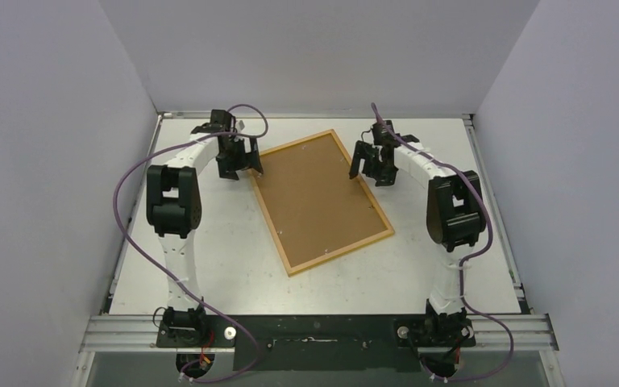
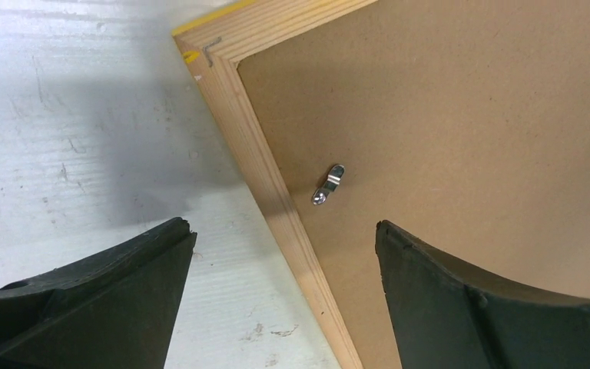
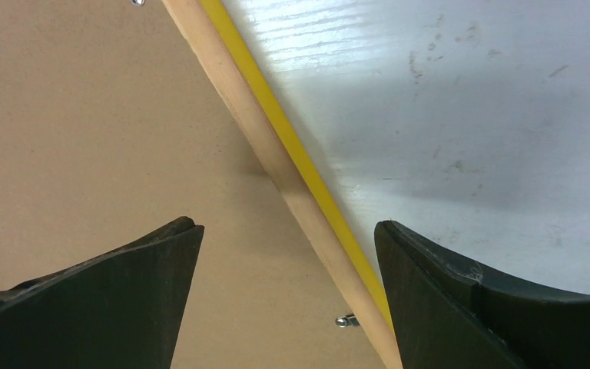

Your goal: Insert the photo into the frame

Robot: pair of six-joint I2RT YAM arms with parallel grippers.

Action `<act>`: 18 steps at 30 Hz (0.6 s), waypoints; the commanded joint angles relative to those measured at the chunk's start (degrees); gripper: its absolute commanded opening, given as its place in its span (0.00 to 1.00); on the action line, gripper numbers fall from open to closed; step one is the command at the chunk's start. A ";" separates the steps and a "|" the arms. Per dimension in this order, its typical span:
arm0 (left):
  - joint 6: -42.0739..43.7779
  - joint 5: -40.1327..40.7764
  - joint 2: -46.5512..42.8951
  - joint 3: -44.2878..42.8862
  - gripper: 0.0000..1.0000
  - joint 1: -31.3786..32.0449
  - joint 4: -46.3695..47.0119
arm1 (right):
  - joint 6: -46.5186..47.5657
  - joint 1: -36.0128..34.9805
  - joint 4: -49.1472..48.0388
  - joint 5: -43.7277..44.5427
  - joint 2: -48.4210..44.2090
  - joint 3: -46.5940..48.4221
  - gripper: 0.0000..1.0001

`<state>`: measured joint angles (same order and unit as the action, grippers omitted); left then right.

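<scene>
Brown backing board (image 1: 321,196) lying flat at a slant, small metal clip (image 2: 329,185) on it, scuffed white table (image 1: 209,266)

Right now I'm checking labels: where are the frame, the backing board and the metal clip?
frame (image 2: 269,181), left wrist view, wooden rail.
backing board (image 1: 318,197), top view, its middle.
metal clip (image 2: 329,184), left wrist view, its bent tab.

The frame (image 1: 341,253) lies face down, its front hidden against the table (image 1: 209,266); both wrist views crop it.

R jaws apart astride frame (image 3: 257,146) edge, back up
</scene>
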<state>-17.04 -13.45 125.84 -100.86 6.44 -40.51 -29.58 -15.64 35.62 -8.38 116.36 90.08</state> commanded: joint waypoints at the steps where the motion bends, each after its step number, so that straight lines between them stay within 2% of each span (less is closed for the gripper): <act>1: -0.53 -1.61 1.92 -4.08 0.85 0.18 -0.03 | -1.01 -0.12 -3.43 -4.03 0.43 0.55 0.86; 10: -0.57 2.90 3.51 -5.50 0.77 1.64 -1.71 | -1.06 -0.23 -3.52 -5.13 2.55 -0.26 0.85; 18: -4.57 8.34 6.07 -8.31 0.63 3.19 -2.53 | -1.08 -0.55 -3.86 -6.42 3.23 -0.59 0.83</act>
<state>-19.05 -9.61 130.63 -106.52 8.73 -42.39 -30.50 -15.81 33.41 -13.72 118.93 89.84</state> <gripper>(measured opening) 0.660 0.838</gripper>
